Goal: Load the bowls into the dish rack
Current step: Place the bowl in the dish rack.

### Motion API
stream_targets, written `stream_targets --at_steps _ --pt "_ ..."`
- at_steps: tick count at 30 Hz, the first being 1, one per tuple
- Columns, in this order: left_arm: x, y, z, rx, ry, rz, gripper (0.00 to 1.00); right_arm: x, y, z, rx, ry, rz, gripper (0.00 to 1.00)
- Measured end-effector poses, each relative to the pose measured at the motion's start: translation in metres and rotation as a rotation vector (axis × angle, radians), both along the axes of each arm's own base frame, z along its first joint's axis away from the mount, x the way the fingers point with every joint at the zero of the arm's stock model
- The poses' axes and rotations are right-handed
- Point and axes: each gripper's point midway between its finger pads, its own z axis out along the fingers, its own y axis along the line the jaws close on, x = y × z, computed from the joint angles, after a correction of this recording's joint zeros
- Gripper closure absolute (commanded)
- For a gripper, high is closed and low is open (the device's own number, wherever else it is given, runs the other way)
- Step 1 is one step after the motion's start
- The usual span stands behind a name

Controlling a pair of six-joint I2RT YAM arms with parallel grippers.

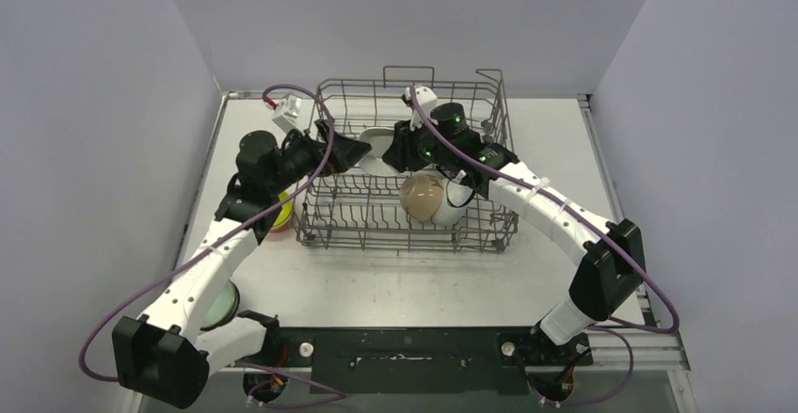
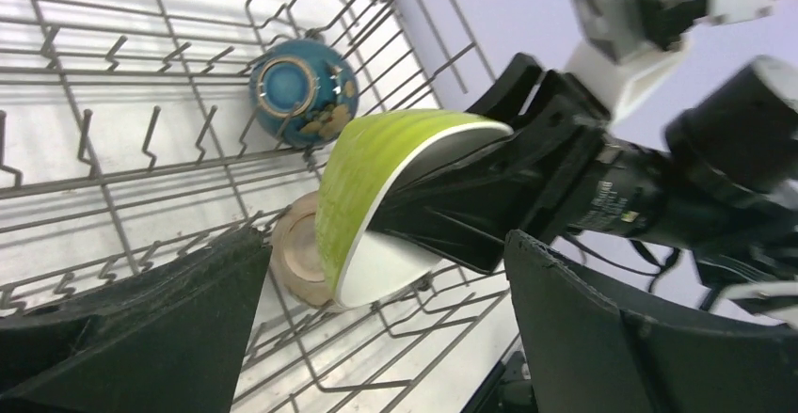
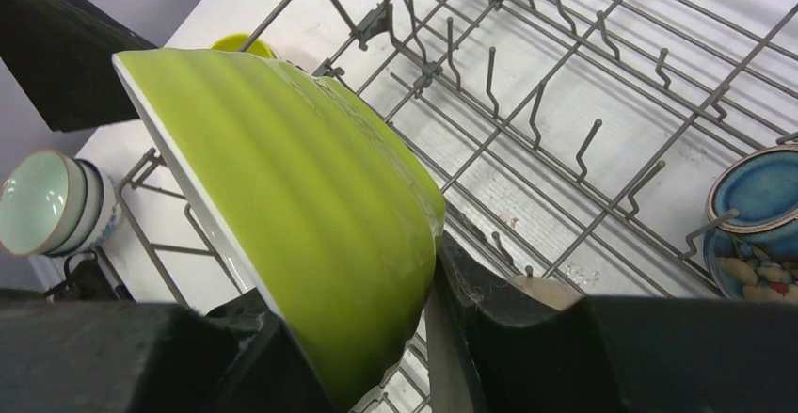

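Note:
A lime bowl (image 3: 301, 206) with a white inside (image 2: 400, 244) hangs tilted over the dish rack (image 1: 405, 236), and my right gripper (image 3: 348, 291) is shut on its wall. My left gripper (image 2: 386, 277) faces it from the left, open, its fingers standing wide on either side of the bowl without touching it. From above, the two grippers, left (image 1: 356, 154) and right (image 1: 393, 150), meet over the rack's left middle. A dark blue patterned bowl (image 2: 303, 90) and a beige bowl (image 1: 423, 197) stand in the rack, with a white bowl (image 1: 454, 208) beside the beige one.
A yellow bowl (image 1: 282, 212) sits on the table just left of the rack. A pale green bowl (image 1: 219, 305) lies under my left arm near the front. Upright tines (image 3: 583, 145) fill the rack floor. Walls close in on both sides of the table.

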Motion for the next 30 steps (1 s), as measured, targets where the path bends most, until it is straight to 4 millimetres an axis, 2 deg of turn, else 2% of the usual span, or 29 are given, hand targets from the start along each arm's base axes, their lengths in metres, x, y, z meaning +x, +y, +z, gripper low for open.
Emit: stream_targets --at_steps 5,8,14,17,22,23,30 --pt "-0.010 0.012 0.015 -0.102 -0.068 -0.026 0.04 -0.011 0.001 -0.007 -0.021 0.012 0.109 0.95" --pt "-0.014 0.015 0.014 -0.163 -0.074 -0.062 0.04 -0.021 0.002 -0.012 -0.030 0.032 0.174 0.95" --pt "-0.031 0.004 0.006 -0.247 -0.038 -0.192 0.01 -0.040 0.013 -0.016 0.003 0.080 0.299 0.95" --pt "-0.038 -0.001 0.005 -0.262 -0.032 -0.233 0.00 -0.047 0.020 -0.011 0.034 0.097 0.348 0.95" --pt "-0.042 -0.006 0.008 -0.270 -0.047 -0.266 0.19 -0.054 0.024 -0.005 0.067 0.117 0.388 0.95" --pt "-0.042 -0.006 0.007 -0.271 -0.046 -0.267 0.20 -0.054 0.024 -0.004 0.071 0.121 0.390 0.95" --pt "-0.037 -0.014 -0.007 -0.276 0.004 -0.286 0.16 -0.062 0.029 0.000 0.101 0.139 0.428 0.95"
